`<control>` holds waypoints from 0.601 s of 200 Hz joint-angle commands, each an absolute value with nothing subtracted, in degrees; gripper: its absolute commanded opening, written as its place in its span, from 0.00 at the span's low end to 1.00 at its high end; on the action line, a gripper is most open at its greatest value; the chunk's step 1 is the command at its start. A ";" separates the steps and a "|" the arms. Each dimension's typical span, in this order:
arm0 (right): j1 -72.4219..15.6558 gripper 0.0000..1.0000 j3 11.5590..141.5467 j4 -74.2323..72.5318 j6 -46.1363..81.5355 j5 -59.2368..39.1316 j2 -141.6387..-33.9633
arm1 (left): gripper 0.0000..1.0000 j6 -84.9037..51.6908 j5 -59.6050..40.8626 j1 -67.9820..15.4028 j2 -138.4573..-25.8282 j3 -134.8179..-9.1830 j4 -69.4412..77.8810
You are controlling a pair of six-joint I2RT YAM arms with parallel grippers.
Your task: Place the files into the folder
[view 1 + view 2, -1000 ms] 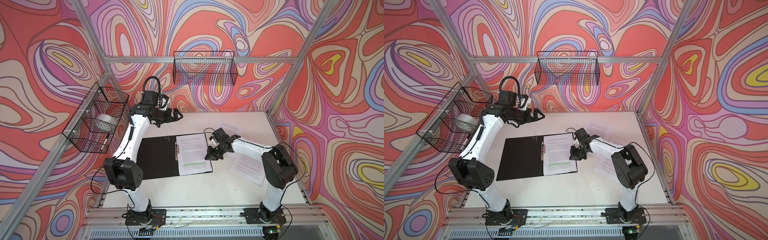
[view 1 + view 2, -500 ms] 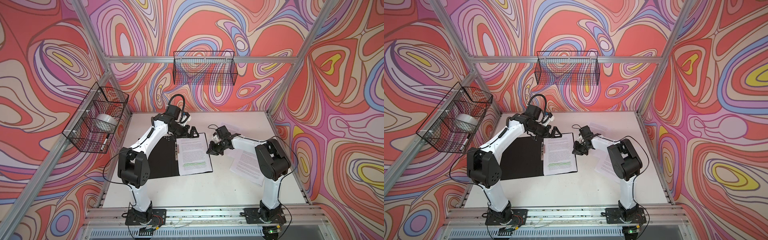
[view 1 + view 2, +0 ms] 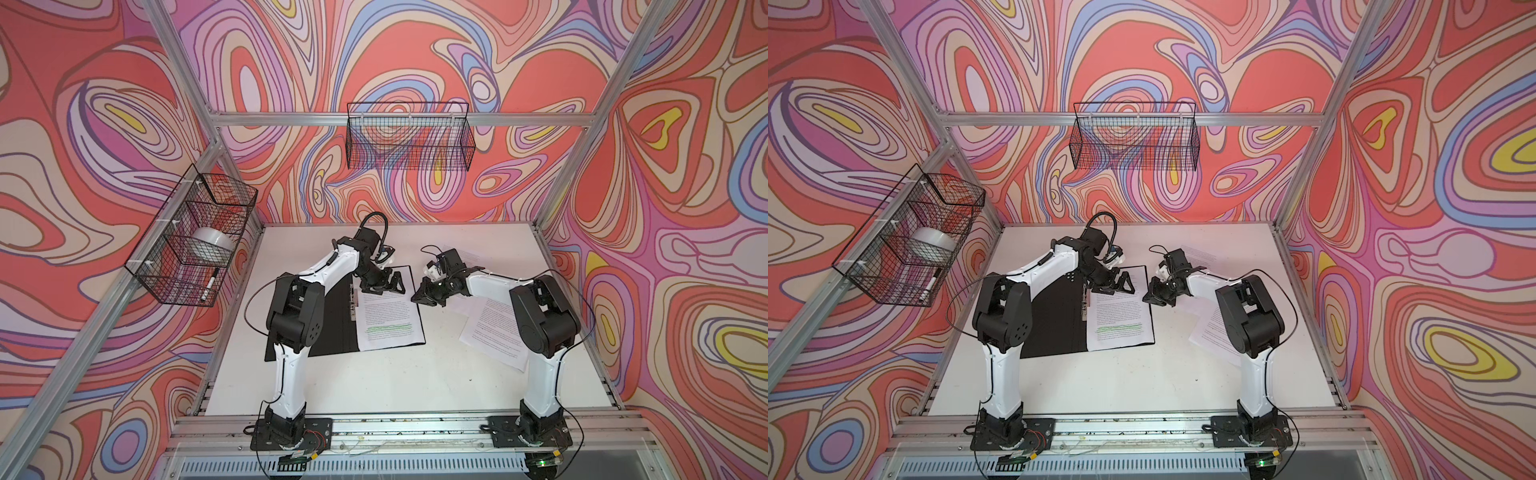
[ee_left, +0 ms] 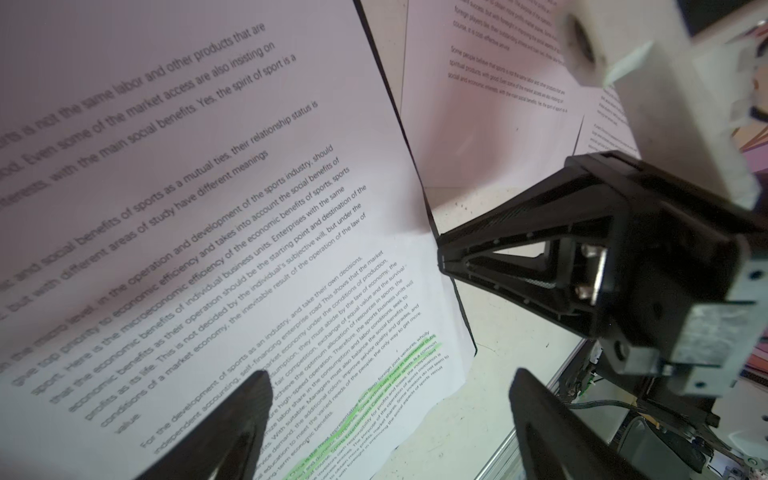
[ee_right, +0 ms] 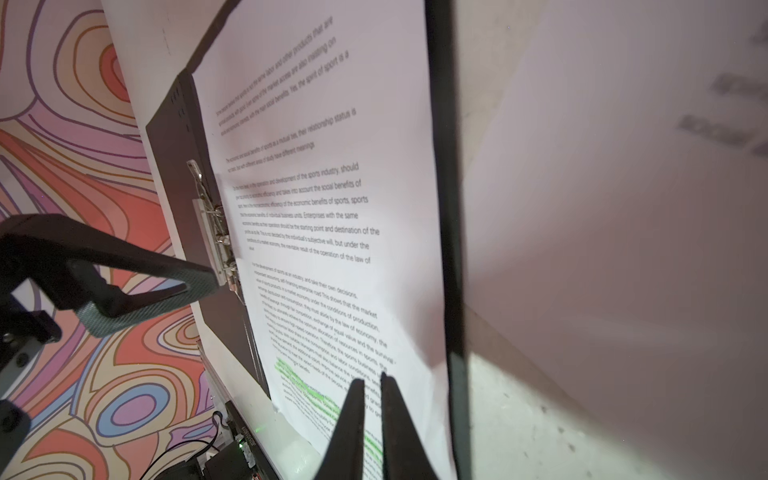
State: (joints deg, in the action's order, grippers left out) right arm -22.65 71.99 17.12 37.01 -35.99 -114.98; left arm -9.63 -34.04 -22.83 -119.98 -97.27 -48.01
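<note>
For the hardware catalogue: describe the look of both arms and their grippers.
The left arm and right arm have white links between bulky black joint housings. Black cables loop alongside. The left gripper and right gripper carry black, textured, triangular open-frame fingers.

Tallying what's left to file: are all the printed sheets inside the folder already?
No, loose sheets lie on the table beside the open folder.

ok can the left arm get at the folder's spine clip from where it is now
Probably yes: the left fingers hang open over the printed page, a short way from the clip, with nothing between them. The right fingers are shut over at the folder's opposite edge, out of the way.
</note>
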 commanded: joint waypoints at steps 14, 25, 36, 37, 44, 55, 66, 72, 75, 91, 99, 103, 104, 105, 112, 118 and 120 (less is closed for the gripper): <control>-21.84 0.10 71.04 16.65 36.80 -37.12 -117.63 | 0.90 -9.22 -33.31 -22.94 -122.14 -99.75 -50.11; -21.65 0.10 70.85 16.61 36.64 -37.09 -117.93 | 0.89 -9.36 -33.13 -22.94 -122.56 -99.77 -50.24; -21.45 0.10 70.59 16.36 36.61 -37.25 -118.29 | 0.89 -9.57 -32.72 -22.88 -122.85 -99.76 -50.27; -21.45 0.10 70.58 16.31 36.58 -37.26 -118.34 | 0.89 -9.62 -32.75 -22.91 -122.86 -99.76 -50.23; -21.37 0.10 70.49 16.10 36.71 -37.51 -118.62 | 0.89 -9.66 -32.59 -22.91 -123.02 -99.78 -50.17; -21.26 0.10 70.41 16.00 36.73 -37.62 -119.12 | 0.89 -9.95 -32.27 -22.87 -123.42 -99.91 -50.19; -21.19 0.10 70.23 15.76 36.77 -37.80 -119.44 | 0.89 -10.26 -31.97 -22.94 -123.74 -99.92 -50.25; -21.14 0.10 70.10 15.50 36.89 -37.92 -119.66 | 0.89 -10.41 -31.72 -23.08 -123.96 -99.85 -50.27; -21.18 0.10 70.06 15.41 36.91 -38.05 -119.65 | 0.90 -10.45 -31.62 -23.16 -124.05 -99.89 -50.27; -21.15 0.10 69.81 15.12 36.98 -38.40 -119.89 | 0.89 -10.55 -30.31 -23.37 -124.46 -99.70 -50.34; -21.12 0.10 69.79 15.04 37.06 -38.60 -119.96 | 0.89 -10.62 -29.28 -23.47 -124.56 -99.81 -50.45; -21.11 0.10 69.71 15.04 37.01 -38.67 -119.92 | 0.89 -10.63 -28.81 -23.47 -124.67 -99.83 -50.45; -21.15 0.10 69.75 15.03 37.00 -38.67 -119.95 | 0.89 -10.63 -28.69 -23.47 -124.69 -99.83 -50.45; -21.16 0.10 69.77 15.03 37.05 -38.67 -119.91 | 0.89 -10.63 -28.58 -23.47 -124.70 -99.88 -50.45; -21.11 0.10 69.78 15.03 37.02 -38.77 -119.94 | 0.90 -10.51 -28.12 -23.47 -124.76 -100.32 -50.74; -21.16 0.10 69.87 15.11 37.01 -38.84 -119.95 | 0.90 -10.26 -27.79 -23.47 -124.72 -100.91 -51.14; -21.11 0.10 69.92 15.12 37.00 -38.85 -119.90 | 0.90 -10.15 -27.71 -23.47 -124.70 -101.08 -51.28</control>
